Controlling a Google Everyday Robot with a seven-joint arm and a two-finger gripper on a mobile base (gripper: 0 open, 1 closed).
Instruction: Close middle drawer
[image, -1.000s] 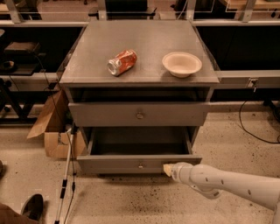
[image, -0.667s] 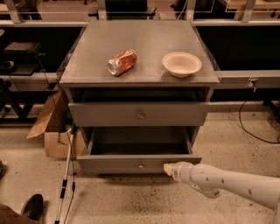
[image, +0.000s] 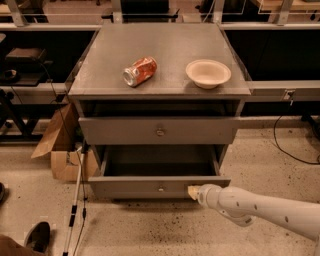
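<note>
Grey all over the flat-topped metal desk (image: 100, 75), and the pulled-out grey middle drawer (image: 130, 188) matches, dark inside. On the desk: a crushed red-and-silver can (image: 140, 71) and a round cream bowl (image: 208, 73). Low at the desk's front sits the tan-tipped gripper (image: 193, 191) on a white, dark-dotted arm (image: 270, 210). Left of the desk is a brown cardboard box (image: 57, 145), and below it a beige speckled floor (image: 150, 230).

White arm (image: 270, 212): smooth rounded tube, bulging at a rounded joint (image: 235, 206), with small dark dots spaced along the shell. Pincer (image: 193, 191) low in view, right of centre, a short cream-tan tip on the arm's end.
</note>
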